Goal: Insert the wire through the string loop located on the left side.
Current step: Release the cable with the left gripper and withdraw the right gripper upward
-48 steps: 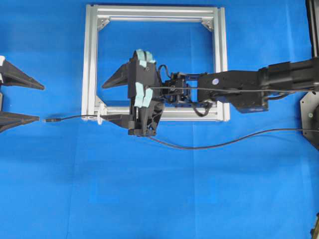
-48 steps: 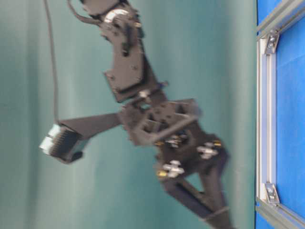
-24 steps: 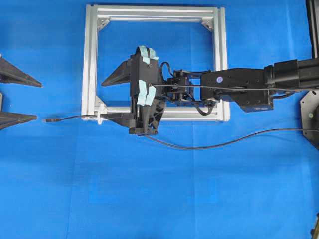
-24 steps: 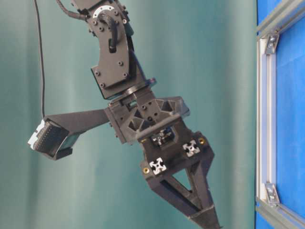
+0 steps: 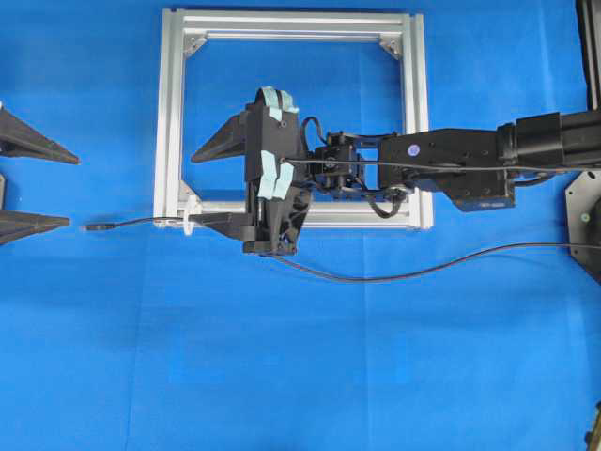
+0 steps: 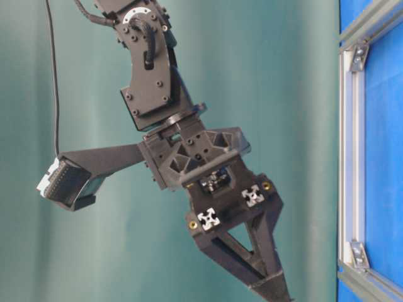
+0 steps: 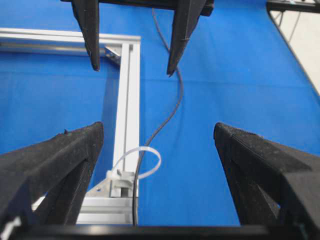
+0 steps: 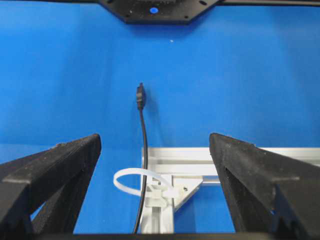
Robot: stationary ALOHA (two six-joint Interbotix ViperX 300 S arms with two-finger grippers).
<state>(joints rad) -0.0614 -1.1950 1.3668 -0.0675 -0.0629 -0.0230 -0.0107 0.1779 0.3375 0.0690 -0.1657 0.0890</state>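
Blue cloth covers the tabletop [image 5: 282,376]. Across its near-middle part a long thin black wire [image 5: 413,272] sweeps in a shallow curve from the right edge toward the left, passes under the right gripper [image 5: 208,188], and runs on along the near rail of the square aluminium frame [image 5: 293,19]. At the frame's near-left corner the wire passes through the tiny whitish translucent string loop [image 5: 191,223]; the right wrist view shows the black line crossing inside the loop's [image 8: 135,181] oval and carrying on past it over the cloth. Its small cylindrical plug end [image 5: 94,226] lies flat on the tabletop just left of the frame, close to the near finger of the left gripper [image 5: 33,186].

That left gripper sits at the left edge with its jaws spread wide and nothing between them; from its wrist camera the loop [image 7: 142,162] and the wire [image 7: 170,110] lie between the two dark fingers, apart from both.

Farther in, the right gripper reaches across over the frame's near-left part, jaws wide apart, one finger [image 5: 218,147] above the frame's opening and the other above the near rail, gripping nothing. Beyond it lie the frame's far rail and corner brackets [image 5: 193,44].
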